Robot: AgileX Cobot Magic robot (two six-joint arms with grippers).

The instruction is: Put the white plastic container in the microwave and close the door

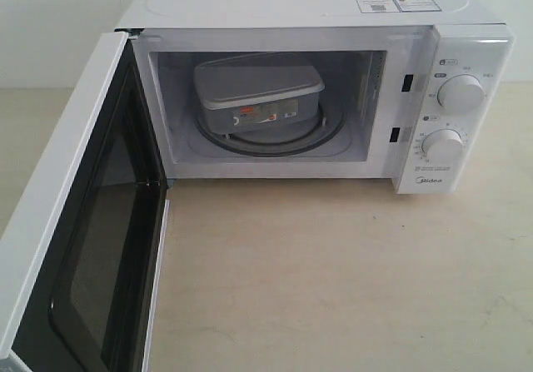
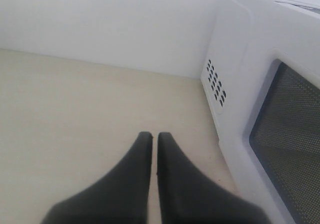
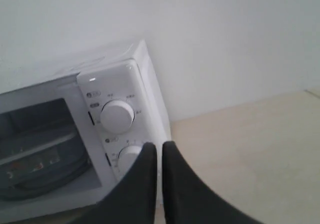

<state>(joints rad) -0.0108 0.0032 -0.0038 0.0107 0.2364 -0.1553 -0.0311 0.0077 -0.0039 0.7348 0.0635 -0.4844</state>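
With the white plastic container [image 1: 258,97] on the turntable [image 1: 268,145] inside the microwave [image 1: 316,6] and the left gripper [image 2: 154,135] and right gripper [image 3: 160,146] both pressed together, empty, we risk a glancing push slipping off the wide-open door [image 1: 108,247], leaving it unlatched.

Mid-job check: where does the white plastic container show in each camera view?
Exterior view: the white plastic container sits inside the open microwave, upper centre.
Left wrist view: not in it; only the outside of the door and the microwave's vented side.
Right wrist view: the container shows dimly inside the cavity, beside the dials.
Shared landmark: the upper dial, in the exterior and right wrist views.
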